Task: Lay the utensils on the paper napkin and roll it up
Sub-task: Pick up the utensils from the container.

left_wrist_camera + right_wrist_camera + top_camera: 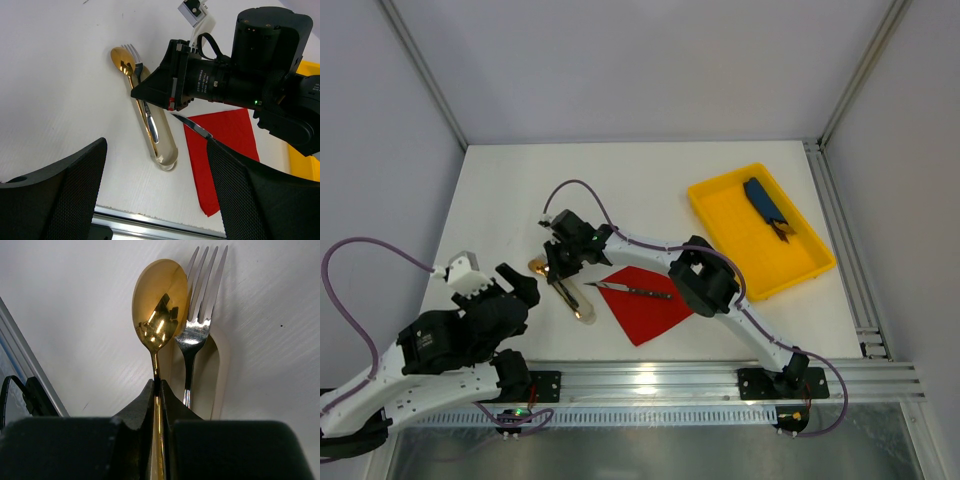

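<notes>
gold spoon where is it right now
Top view: the gold spoon lies left of centre, next to the fork on the beige sleeve, left of the red napkin; the right gripper pinches its handle.

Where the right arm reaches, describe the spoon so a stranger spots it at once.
On the white table, look just left of the red napkin, where the right gripper pinches a handle. That is the spoon: gold with a round bowl, unlike the silver, pronged fork beside it.
</notes>
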`<state>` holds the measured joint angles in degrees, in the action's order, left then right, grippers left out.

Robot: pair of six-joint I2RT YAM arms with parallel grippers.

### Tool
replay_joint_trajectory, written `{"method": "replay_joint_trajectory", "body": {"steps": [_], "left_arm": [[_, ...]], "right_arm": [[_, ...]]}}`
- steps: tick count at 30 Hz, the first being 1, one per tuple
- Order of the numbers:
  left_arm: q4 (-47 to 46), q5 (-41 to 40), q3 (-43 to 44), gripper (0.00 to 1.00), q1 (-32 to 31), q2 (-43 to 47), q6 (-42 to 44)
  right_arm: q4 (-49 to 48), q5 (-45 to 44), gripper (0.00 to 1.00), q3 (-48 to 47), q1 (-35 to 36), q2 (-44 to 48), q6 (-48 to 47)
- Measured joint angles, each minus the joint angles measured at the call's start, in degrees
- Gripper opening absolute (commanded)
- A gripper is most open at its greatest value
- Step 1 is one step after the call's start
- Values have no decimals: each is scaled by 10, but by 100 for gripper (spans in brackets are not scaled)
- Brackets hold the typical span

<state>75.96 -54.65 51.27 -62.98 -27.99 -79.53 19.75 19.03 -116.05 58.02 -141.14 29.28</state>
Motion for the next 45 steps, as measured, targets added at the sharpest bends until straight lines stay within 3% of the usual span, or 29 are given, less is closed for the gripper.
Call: {"method": "replay_joint_trajectory", "body": {"steps": [45], "left_arm": [[-7,10,-1,82,0,-30,-11]], "right_arm": [[-13,0,4,16,-10,23,-7]]}}
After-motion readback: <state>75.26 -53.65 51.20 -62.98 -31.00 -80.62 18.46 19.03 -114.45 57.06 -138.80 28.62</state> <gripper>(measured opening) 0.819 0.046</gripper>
